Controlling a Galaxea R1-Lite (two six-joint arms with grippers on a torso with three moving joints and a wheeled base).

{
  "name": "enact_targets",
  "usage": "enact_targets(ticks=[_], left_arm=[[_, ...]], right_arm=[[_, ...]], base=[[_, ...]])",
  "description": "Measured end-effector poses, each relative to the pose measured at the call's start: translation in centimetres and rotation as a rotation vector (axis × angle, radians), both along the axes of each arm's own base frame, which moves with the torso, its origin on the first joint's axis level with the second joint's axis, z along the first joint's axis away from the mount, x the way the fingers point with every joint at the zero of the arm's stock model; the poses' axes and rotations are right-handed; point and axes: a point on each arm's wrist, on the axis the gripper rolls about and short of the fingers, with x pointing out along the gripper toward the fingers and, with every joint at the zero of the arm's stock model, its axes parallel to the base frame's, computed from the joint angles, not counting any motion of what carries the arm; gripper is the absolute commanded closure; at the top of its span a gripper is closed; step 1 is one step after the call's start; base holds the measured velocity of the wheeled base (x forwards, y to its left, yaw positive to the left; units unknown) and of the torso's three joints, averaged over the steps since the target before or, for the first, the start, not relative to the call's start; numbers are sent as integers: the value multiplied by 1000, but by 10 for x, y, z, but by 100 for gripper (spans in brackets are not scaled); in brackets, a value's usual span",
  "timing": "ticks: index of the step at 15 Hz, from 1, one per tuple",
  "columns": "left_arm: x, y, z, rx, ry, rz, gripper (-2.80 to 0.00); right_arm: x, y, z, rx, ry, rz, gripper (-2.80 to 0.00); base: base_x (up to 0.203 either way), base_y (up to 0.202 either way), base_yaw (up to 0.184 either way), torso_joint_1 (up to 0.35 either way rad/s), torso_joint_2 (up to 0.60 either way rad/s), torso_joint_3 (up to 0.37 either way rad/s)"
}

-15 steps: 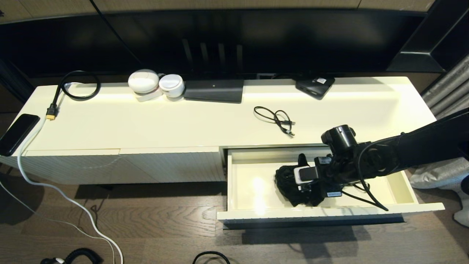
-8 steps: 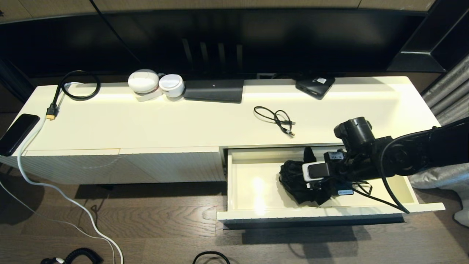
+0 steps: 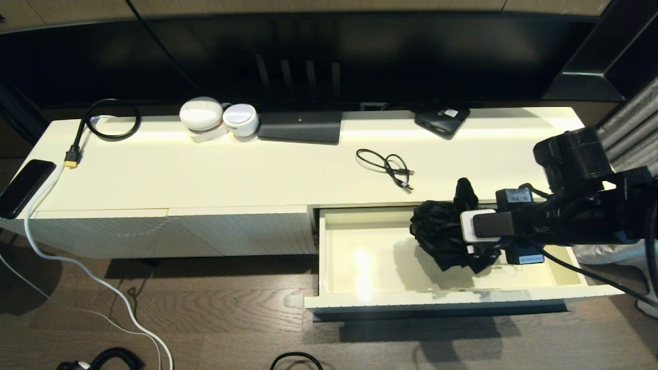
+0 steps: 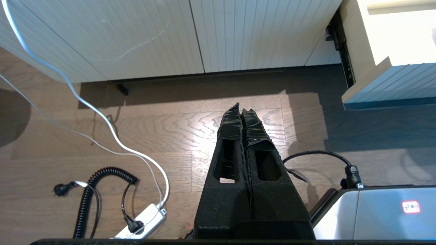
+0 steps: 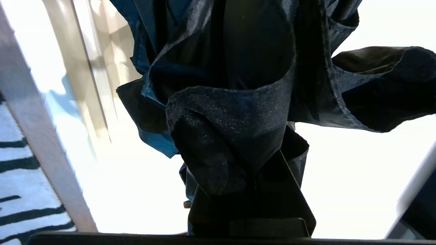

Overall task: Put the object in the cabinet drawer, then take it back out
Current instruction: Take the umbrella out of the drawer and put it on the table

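The object (image 3: pixel 441 235) is a crumpled bundle of black fabric. It hangs above the right half of the open cabinet drawer (image 3: pixel 411 299), with its shadow on the glossy cream floor below. My right gripper (image 3: pixel 457 241) reaches in from the right and is shut on the object; in the right wrist view the fabric (image 5: pixel 231 102) drapes over the fingers and hides their tips, with the bright drawer inside (image 5: pixel 340 190) behind. My left gripper (image 4: pixel 242 110) is shut and empty, parked low over the wooden floor, left of the drawer front (image 4: pixel 391 85).
On the cabinet top lie a coiled black cable (image 3: pixel 388 167), a flat black box (image 3: pixel 300 127), two white round devices (image 3: pixel 203 114), a black device (image 3: pixel 442 122) and a phone (image 3: pixel 23 187) at the left end. Cables and a power strip (image 4: pixel 143 221) lie on the floor.
My right gripper closed on the object in the drawer, then rose and drew back to the right with it. The object has come up off the drawer floor.
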Motion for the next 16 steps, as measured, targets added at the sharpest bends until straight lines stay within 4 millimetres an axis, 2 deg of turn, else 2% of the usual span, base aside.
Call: enact_targets(ticks=[4, 7, 10, 16], left_arm=[[0, 0, 0, 0, 0, 0, 0], [0, 0, 0, -1, 0, 0, 0], [0, 0, 0, 0, 0, 0, 0], [0, 0, 0, 0, 0, 0, 0]], right_arm=[[-22, -18, 32, -20, -102, -6, 0], [-19, -33, 55, -27, -238, -35, 0], [3, -39, 61, -1, -353, -68, 0], [65, -38, 49, 54, -380, -111, 0]], base=[[0, 0, 0, 0, 0, 0], [0, 0, 0, 0, 0, 0], [0, 0, 0, 0, 0, 0], [0, 0, 0, 0, 0, 0]])
